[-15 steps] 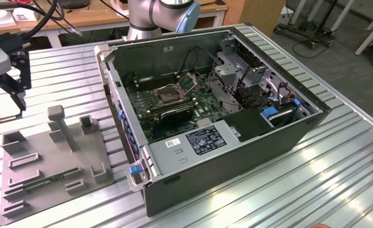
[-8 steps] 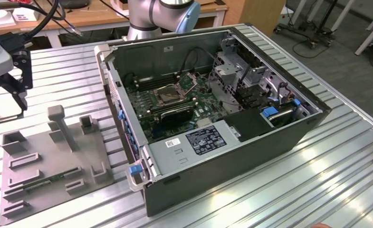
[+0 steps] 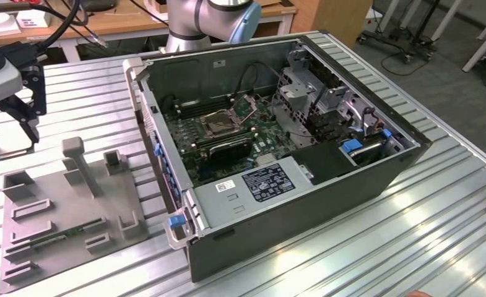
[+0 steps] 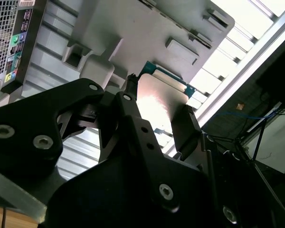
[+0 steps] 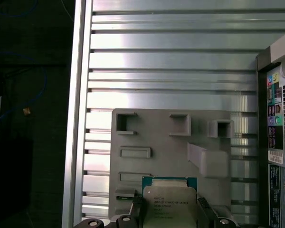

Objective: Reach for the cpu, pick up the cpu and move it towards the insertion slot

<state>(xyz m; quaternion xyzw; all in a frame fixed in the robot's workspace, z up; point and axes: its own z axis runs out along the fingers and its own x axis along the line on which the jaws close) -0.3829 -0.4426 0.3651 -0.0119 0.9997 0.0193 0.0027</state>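
Note:
The cpu [image 5: 170, 202] is a small square chip with a shiny silver top and a green edge. It sits between the two black fingers of my gripper [image 5: 170, 211], which is shut on its opposite sides. In the second wrist view the cpu [image 4: 159, 99] glints between the same fingers [image 4: 186, 127]. In the exterior view my gripper [image 3: 7, 130] hangs at the far left, above the table beside the grey tray [image 3: 61, 210]. The insertion slot [image 3: 218, 122], a silver frame with a dark centre, lies on the motherboard inside the open computer case [image 3: 309, 179].
The grey tray [image 5: 156, 137] carries raised blocks and pockets, and a narrow green circuit strip [image 3: 61, 236]. The case walls, drive cage and cables surround the motherboard. The ribbed metal table [image 3: 375, 247] extends around both. A dark drop lies past the table edge [image 5: 78, 118].

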